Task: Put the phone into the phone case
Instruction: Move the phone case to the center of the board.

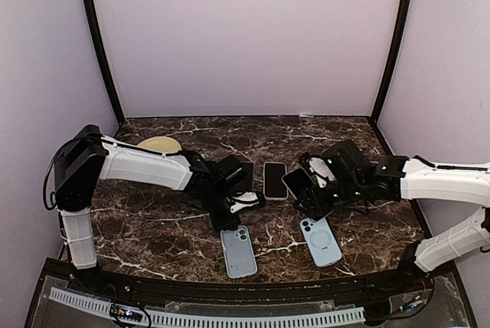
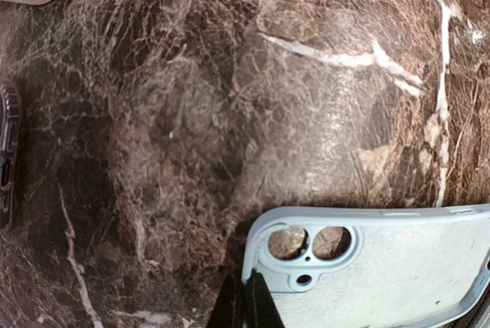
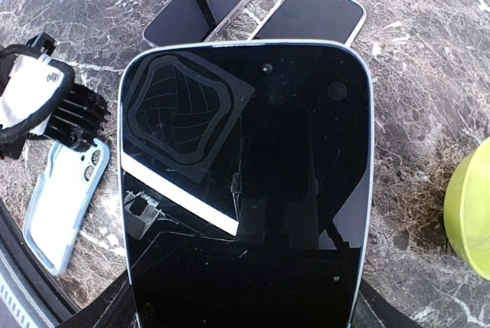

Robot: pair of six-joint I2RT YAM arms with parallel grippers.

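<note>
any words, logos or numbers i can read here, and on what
No readable text anywhere.
White patch on the left claw: faint marks, too blurred to read.
Glossy black phone in the right claw: reflections only.
Pale blue phone case pinched by the left claw: blank.

Left gripper (image 2: 245, 306) sat low at far end of left blue case (image 1: 238, 251) — jaws pinched together. Right gripper (image 1: 311, 196) hung right of it, clamped on a phone (image 1: 297, 182).
</note>
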